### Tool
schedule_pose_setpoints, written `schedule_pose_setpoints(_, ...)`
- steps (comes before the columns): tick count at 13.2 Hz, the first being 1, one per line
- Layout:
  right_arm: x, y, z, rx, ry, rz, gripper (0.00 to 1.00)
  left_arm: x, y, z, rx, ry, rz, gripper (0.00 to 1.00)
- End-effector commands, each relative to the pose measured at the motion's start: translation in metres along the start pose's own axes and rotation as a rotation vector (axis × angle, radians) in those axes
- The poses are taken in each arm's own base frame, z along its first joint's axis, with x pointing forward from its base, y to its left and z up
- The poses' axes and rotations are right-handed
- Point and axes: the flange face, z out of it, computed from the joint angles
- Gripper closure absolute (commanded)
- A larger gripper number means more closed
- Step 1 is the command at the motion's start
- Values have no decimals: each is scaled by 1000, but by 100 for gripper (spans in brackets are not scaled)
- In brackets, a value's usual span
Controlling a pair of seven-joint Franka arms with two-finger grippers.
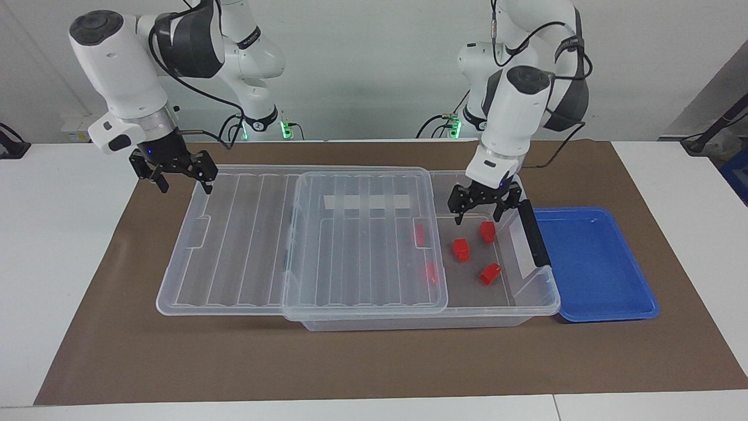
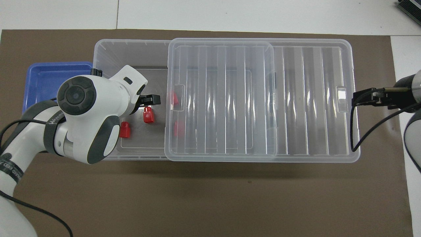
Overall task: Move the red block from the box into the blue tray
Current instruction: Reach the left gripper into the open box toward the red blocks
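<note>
Left pincer [image 1: 476, 211] spread over the open end of the box [image 1: 529, 304], red block [image 1: 487, 231] lying well beneath its fingertips, blue tray [image 1: 602, 263] beside, right pincer [image 1: 182, 178] spread over the slid-back lid [image 1: 245, 245], no writing legible

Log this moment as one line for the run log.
left gripper: open over box, above red blocks | right gripper: open, waiting over lid | blue tray: holds nothing

left gripper [image 1: 480, 211] open, low over open end of box [image 1: 529, 295], well above a red block [image 1: 487, 231]. 2 more blocks lie loose inside, 2 under slid lid [image 1: 304, 242]. blue tray [image 1: 596, 266] touches box at latch end. right gripper [image 1: 175, 173] open, waits over lid's end.
</note>
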Motion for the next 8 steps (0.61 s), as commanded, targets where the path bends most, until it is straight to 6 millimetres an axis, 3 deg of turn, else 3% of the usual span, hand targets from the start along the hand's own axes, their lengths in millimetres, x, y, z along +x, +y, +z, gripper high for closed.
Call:
schedule_pose_setpoints(1,11,-6,-17,-7,-8,54,0,-19,-10,13,-1,10,-11,0)
schedule_pose_setpoints(3,7,-22,-27,-4,-15,72,0,-21,-6,36,-5,-3,-4,0)
schedule_pose_setpoints(6,4,-21,-21,-5,-32,77,0,-22,2,72,-24,5,1,0)
schedule_pose_setpoints(8,2,-21,-18,-6,-37,72,0,-22,6,85,-30,23,20,0)
